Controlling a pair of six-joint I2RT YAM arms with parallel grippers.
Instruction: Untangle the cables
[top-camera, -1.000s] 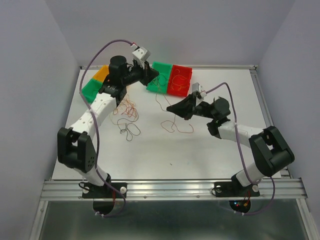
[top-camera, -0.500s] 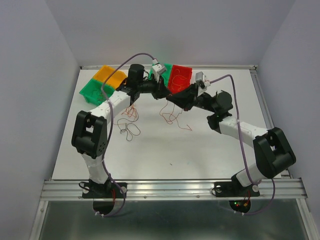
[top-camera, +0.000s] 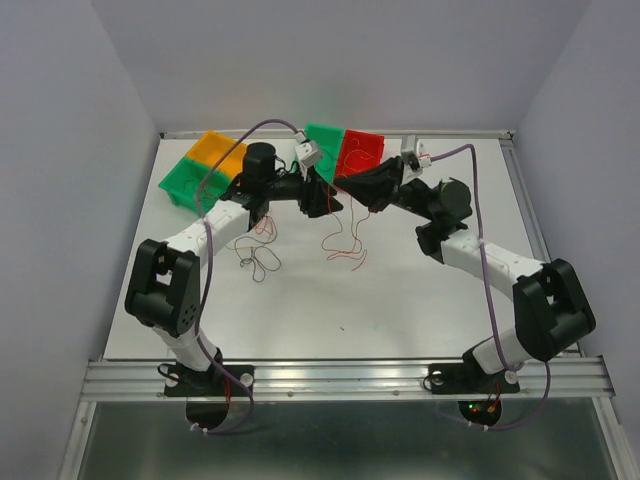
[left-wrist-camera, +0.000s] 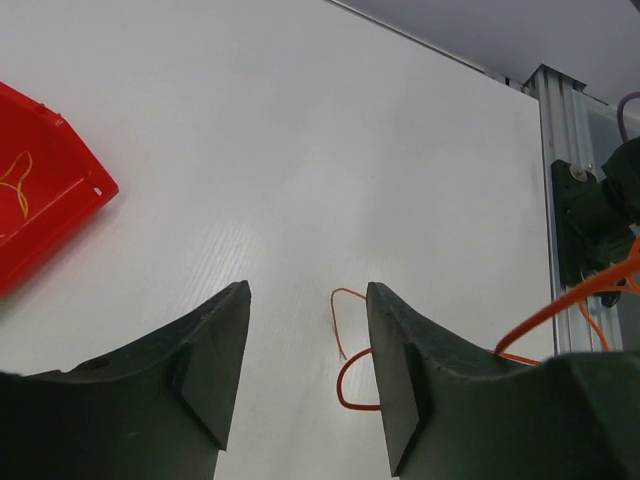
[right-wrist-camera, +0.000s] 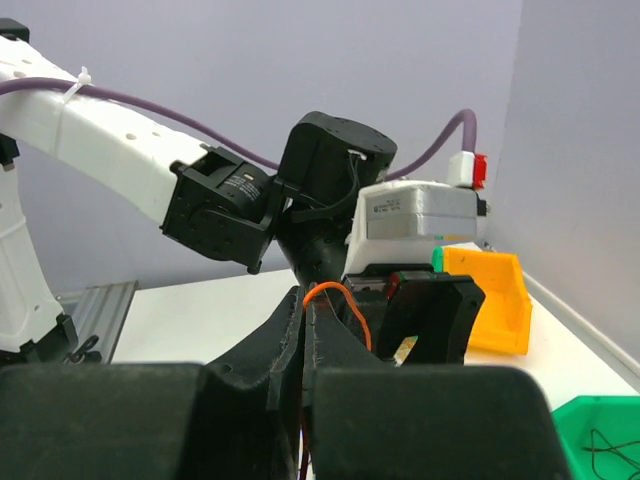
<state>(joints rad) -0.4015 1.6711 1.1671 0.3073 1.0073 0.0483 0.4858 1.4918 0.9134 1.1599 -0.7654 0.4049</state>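
Orange cable (right-wrist-camera: 346, 291) pinched in my clenched right gripper (right-wrist-camera: 305, 297); left gripper (left-wrist-camera: 308, 292) open, empty.
It hangs toward 6 o'clock in the top view; my left, beside at 9 o'clock, is nearer the other cables (top-camera: 260, 250).

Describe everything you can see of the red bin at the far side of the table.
The red bin looks like glossy moulded plastic, open-topped, with sloping walls. It stands upright at the far edge of the table, directly beside a green bin on its left. A thin yellow-orange wire lies curled inside. In the top view the right arm hides its near edge.
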